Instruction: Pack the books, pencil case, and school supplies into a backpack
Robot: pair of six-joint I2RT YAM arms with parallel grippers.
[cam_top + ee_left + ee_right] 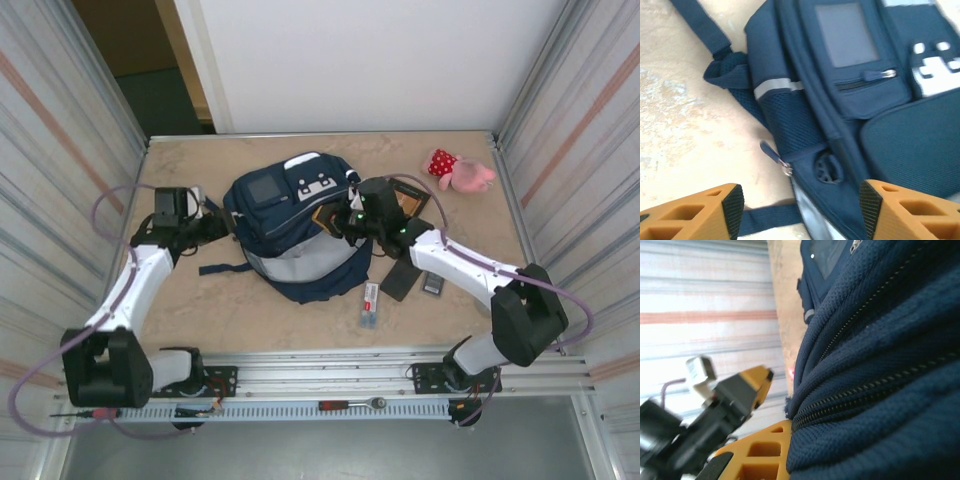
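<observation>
The navy backpack lies mid-table. My left gripper stands open at its left side. In the left wrist view the left gripper has a zipper pull and the backpack's side between and ahead of its fingers, gripping nothing. My right gripper is at the backpack's right edge, shut on a fold of fabric by the zipper; one orange finger shows. The brown book lies partly under the right arm. The black pencil case, grey calculator and white pack lie right of the backpack.
A pink plush toy sits at the back right. A loose strap trails from the backpack toward the left. Corrugated walls close both sides. Bare tabletop lies in front of the backpack.
</observation>
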